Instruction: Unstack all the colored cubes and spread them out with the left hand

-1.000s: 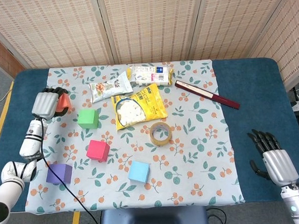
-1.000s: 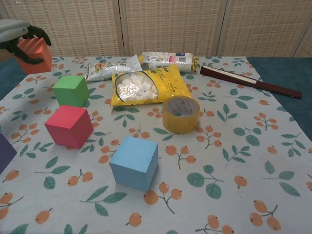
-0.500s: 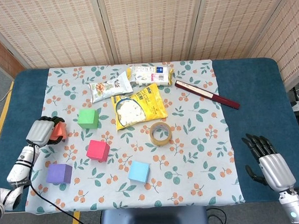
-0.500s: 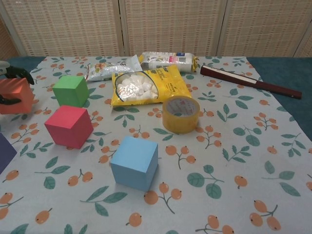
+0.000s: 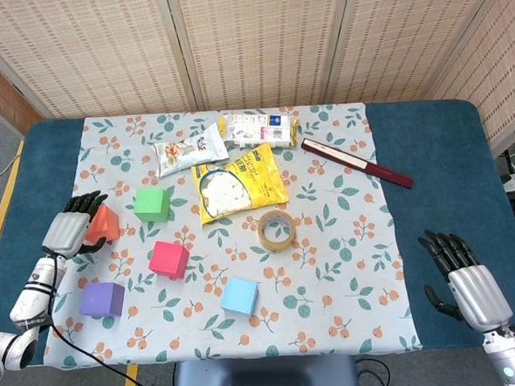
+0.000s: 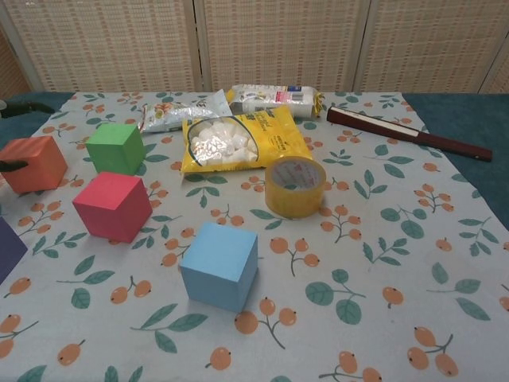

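Both pictures are bright and clear. Soft light comes from above. Shadows under the cubes (image 6: 219,265) are small and pale. Nothing looks blurry.

A staged lab corner: woven folding screens (image 5: 257,40) across the top, floral cloth (image 5: 347,231) over the bench (image 5: 430,147)
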Robot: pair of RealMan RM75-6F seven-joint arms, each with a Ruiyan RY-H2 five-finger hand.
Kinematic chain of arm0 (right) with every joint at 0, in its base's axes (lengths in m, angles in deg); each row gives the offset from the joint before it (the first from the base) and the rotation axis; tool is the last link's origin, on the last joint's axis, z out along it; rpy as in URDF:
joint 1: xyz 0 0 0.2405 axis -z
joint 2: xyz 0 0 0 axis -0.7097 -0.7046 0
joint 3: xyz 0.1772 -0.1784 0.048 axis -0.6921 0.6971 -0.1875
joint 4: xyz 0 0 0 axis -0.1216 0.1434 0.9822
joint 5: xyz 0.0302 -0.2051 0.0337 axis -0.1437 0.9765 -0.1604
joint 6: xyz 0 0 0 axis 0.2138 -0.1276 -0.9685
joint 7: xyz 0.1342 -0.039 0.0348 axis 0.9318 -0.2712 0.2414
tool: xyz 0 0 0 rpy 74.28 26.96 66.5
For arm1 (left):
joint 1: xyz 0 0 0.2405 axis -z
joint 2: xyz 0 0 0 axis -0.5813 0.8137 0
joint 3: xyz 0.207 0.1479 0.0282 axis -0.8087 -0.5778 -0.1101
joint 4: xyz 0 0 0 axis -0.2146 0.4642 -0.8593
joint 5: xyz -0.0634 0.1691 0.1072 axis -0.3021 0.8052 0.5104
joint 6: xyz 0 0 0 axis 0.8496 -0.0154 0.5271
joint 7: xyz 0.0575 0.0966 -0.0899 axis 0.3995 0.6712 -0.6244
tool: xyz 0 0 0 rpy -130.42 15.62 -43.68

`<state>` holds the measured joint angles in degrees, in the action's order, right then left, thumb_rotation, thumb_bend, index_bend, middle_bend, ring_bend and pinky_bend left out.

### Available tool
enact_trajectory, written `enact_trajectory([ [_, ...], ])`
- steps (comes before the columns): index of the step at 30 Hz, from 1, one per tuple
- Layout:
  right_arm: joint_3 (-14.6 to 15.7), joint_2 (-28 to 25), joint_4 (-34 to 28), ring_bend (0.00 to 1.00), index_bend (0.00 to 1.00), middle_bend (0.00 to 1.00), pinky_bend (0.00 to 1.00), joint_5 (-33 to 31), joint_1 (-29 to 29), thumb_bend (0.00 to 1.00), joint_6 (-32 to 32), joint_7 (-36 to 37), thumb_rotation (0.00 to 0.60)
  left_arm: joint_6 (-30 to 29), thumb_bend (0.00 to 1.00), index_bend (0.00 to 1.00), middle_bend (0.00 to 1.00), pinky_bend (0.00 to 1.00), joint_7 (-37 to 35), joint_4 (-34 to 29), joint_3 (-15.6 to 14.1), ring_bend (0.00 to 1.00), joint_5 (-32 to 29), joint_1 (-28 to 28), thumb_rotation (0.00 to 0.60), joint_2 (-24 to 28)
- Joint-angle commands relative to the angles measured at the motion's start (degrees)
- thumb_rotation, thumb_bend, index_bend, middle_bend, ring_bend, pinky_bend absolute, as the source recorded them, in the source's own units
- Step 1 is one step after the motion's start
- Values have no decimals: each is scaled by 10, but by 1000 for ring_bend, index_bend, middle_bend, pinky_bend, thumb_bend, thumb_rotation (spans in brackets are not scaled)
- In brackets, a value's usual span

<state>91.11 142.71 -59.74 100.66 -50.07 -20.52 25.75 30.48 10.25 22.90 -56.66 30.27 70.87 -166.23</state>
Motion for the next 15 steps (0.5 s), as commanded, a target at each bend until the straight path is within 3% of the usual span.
enact_trajectory([
  [1,0,0,0,0,0,0,0,2,1,347,-3,1,600,-145,325,0,0,71,5,-88,-4,0,38,-55,600,34],
  [3,-1,1,0,0,0,0,0,2,2,347,-6,-1,600,-223,318,0,0,60,10,-139,-12,0,62,-91,600,46],
  [5,-2,3,1,0,0,0,0,2,4,346,-10,-7,600,-314,327,0,0,53,35,-200,-41,0,111,-136,600,63],
  [8,-3,9,5,0,0,0,0,3,5,346,-13,-16,600,-395,330,0,0,38,107,-256,-91,0,163,-200,600,80],
  [12,-3,14,8,0,0,0,0,6,6,346,-15,-23,600,-412,329,0,0,9,167,-290,-123,0,156,-254,600,90],
  [15,-5,18,10,0,0,0,0,4,8,346,-19,-28,600,-403,339,0,0,4,126,-300,-118,0,150,-255,600,101],
])
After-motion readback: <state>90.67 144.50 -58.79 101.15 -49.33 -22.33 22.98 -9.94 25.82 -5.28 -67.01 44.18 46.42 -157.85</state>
